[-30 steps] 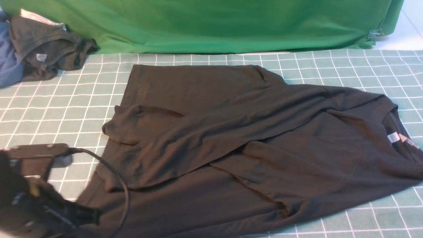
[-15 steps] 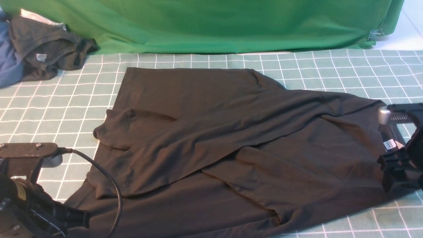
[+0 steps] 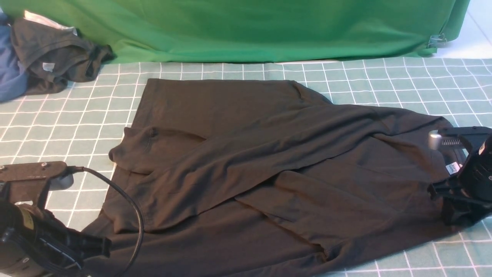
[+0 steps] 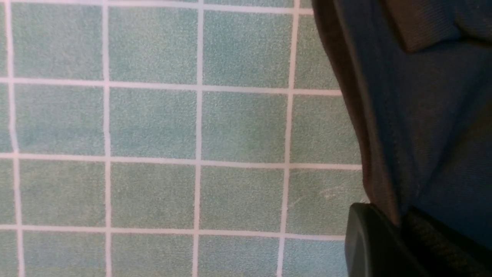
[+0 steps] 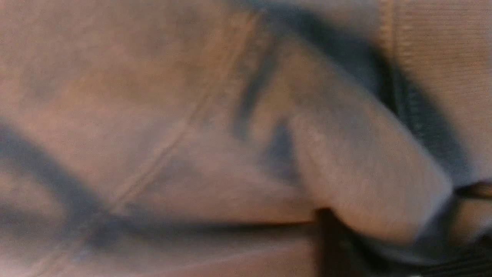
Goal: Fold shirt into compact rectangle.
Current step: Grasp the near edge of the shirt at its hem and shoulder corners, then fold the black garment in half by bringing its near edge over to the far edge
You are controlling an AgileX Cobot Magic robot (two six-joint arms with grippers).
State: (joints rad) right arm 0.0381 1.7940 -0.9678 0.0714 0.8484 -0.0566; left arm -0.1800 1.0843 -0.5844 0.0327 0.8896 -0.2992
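The shirt [image 3: 246, 161] is matt, soft black knit cloth; the checked mat [image 4: 153, 123] looks fuzzy, felt-like; the backdrop [image 3: 250, 27] is smooth green cloth.

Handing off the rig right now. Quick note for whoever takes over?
Left gripper: shut on the near-left hem corner of the black long-sleeved knit shirt.
Right gripper: at the collar end by the white neck label. Grip unclear, as the wrist view is blurred.
Shirt: lying on the teal gridded mat, hem to the left, collar to the right.
Done: sleeves look folded in across the body.
Left: fold the body into a compact rectangle.
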